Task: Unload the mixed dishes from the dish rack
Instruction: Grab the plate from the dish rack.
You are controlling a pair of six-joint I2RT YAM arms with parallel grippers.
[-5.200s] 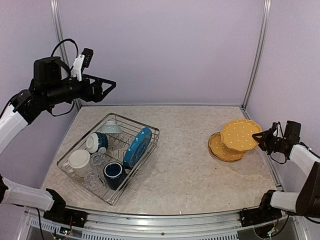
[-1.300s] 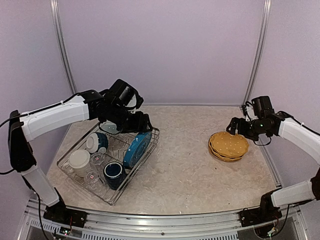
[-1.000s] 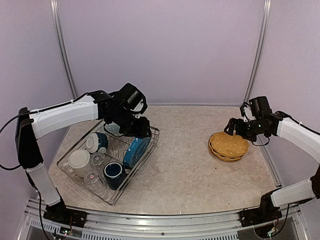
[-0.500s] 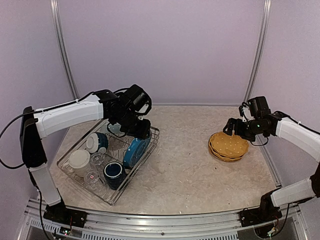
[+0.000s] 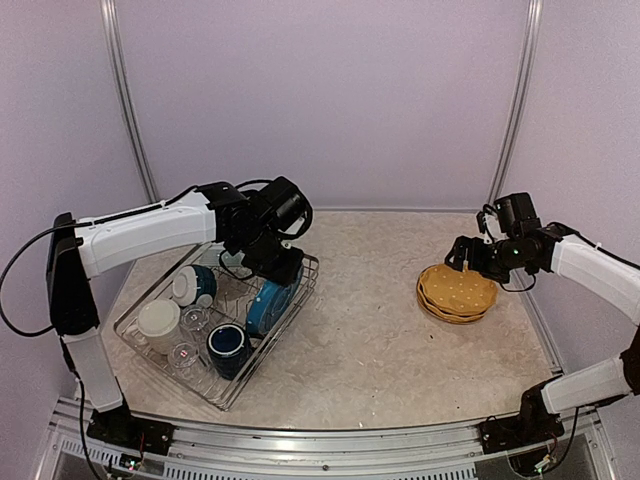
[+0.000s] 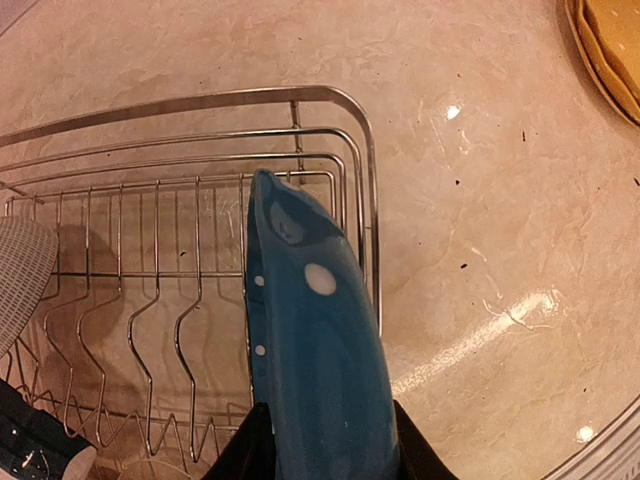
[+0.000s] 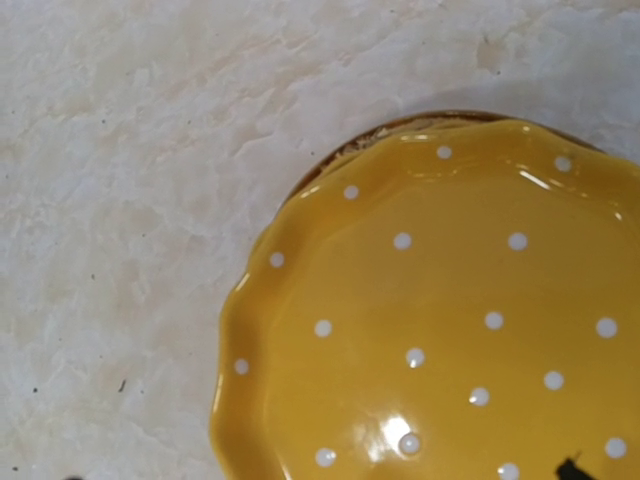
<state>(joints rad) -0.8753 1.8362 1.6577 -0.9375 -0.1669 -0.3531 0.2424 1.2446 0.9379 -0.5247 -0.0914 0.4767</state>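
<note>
The silver wire dish rack [image 5: 167,366] sits at the left of the table. A blue white-dotted plate [image 5: 262,305] stands on edge at its right end. My left gripper [image 5: 278,268] has come down over the plate's top rim. In the left wrist view the black fingers [image 6: 245,455] straddle the blue plate [image 6: 320,370], and the gripper is still closing on it. A navy mug [image 5: 228,347], cream mug [image 5: 158,322], clear glasses [image 5: 185,353] and a teal bowl [image 5: 193,283] lie in the rack. My right gripper [image 5: 462,252] hovers open over the stacked yellow plates [image 5: 458,290].
The right wrist view is filled by the top yellow dotted plate [image 7: 450,320] on the marbled tabletop. The rack's curved end wire [image 6: 330,95] and divider prongs show beyond the blue plate. Purple walls and metal posts [image 5: 512,110] close in the back.
The left arm slid right and lowered onto the blue plate, and its jaws narrowed around it. The right arm has moved sideways above the yellow plates.
</note>
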